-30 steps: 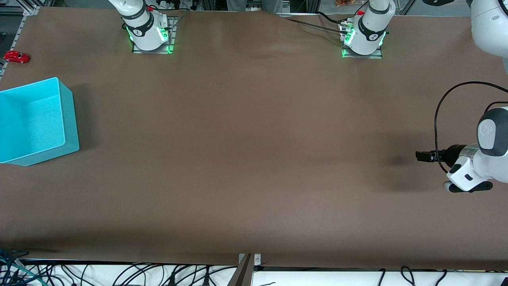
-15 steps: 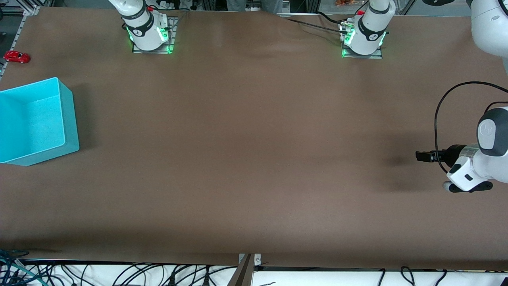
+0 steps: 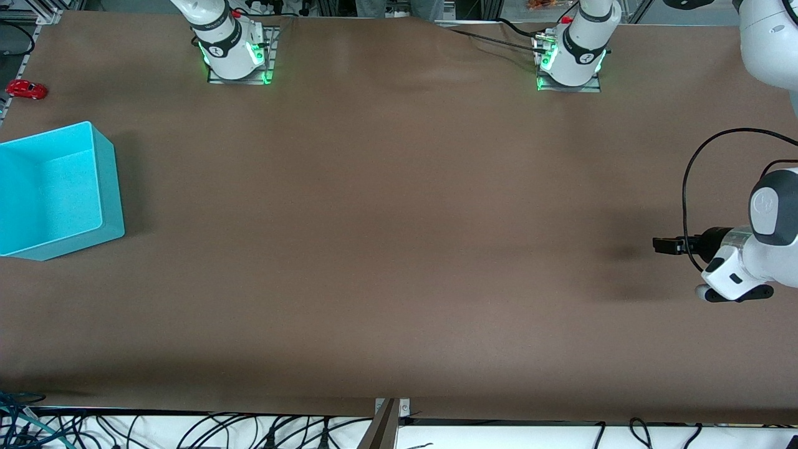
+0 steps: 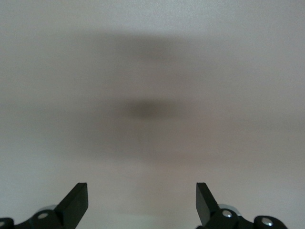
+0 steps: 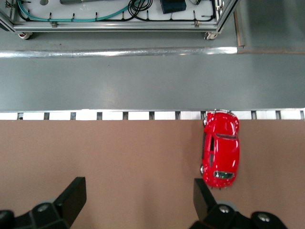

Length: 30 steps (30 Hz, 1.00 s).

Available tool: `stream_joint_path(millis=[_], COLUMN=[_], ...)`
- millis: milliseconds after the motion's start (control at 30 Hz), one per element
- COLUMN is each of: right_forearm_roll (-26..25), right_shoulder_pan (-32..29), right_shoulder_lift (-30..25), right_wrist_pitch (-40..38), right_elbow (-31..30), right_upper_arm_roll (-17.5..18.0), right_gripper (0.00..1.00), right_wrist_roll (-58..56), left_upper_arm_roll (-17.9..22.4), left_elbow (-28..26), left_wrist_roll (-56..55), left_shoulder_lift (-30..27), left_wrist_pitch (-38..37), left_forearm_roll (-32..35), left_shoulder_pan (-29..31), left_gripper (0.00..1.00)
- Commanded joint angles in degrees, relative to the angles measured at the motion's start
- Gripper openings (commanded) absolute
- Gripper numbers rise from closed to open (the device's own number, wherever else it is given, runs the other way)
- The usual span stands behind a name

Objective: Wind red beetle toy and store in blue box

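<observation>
The red beetle toy (image 3: 26,89) (image 5: 220,150) stands on the brown table at the edge of the right arm's end, farther from the front camera than the blue box (image 3: 110,187). The box is open and shows nothing in it. My right gripper (image 5: 138,191) hangs over the table beside the toy, open, with one finger (image 5: 204,193) close to the car's end and nothing between the jaws. It does not show in the front view. My left gripper (image 4: 140,193) is open over bare table at the left arm's end, where the left arm (image 3: 770,209) waits.
The two arm bases (image 3: 234,53) (image 3: 570,59) stand along the table's farthest edge. A metal rail (image 5: 119,115) borders the table edge right by the toy, with grey floor past it. Cables (image 3: 187,430) lie below the nearest edge.
A dark cable has come into view at the table corner near the toy. The toy, the box and the left arm have not moved.
</observation>
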Motion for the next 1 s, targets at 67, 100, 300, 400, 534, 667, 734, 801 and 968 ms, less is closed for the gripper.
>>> stream_joint_path(millis=[67,100,300,400,534,667,734,801,968], right_forearm_roll=[3.90,3.90,3.90,3.90,3.81,3.81,3.81,3.81,3.81], right_shoulder_pan=[-2.18,-2.26,-4.81,-6.92,-8.77,-9.21,-9.30,-9.30,-10.00], right_shoulder_lift=[0.34,0.61,2.54,3.77,4.74,5.27,5.44,5.53,5.53], right_wrist_pitch=[3.51,4.21,8.08,10.18,11.68,11.95,11.95,12.38,14.93], right_elbow=[-2.05,-2.31,-3.72,-3.80,-3.80,-3.80,-3.89,-4.15,-6.00], right_upper_arm_roll=[1.96,1.96,3.79,5.55,6.88,7.05,7.05,7.14,7.14], right_gripper=[0.99,0.99,0.99,0.98,0.97,0.96,0.94,0.94,1.00], right_wrist_roll=[0.13,0.13,0.04,-0.04,-0.31,-0.57,-0.57,-0.75,-1.27], left_upper_arm_roll=[0.32,0.32,0.32,0.32,0.32,0.32,0.32,0.32,0.32], left_elbow=[1.41,1.41,1.41,1.41,1.41,1.41,1.41,1.32,1.32], left_wrist_roll=[2.40,2.41,2.41,2.32,2.23,2.23,2.23,2.23,2.32], left_shoulder_lift=[0.47,0.47,0.47,0.39,0.39,0.39,0.39,0.39,0.47], left_wrist_pitch=[-1.11,-1.11,-1.11,-1.11,-1.11,-1.11,-1.11,-1.11,-1.11], left_forearm_roll=[-0.97,-0.97,-1.06,-1.06,-1.06,-1.06,-1.06,-1.06,-1.06], left_shoulder_pan=[-0.07,0.02,0.02,-0.06,-0.07,-0.07,-0.07,-0.07,-0.07], left_gripper=[1.00,1.00,1.00,1.00,1.00,1.00,1.00,1.00,1.00])
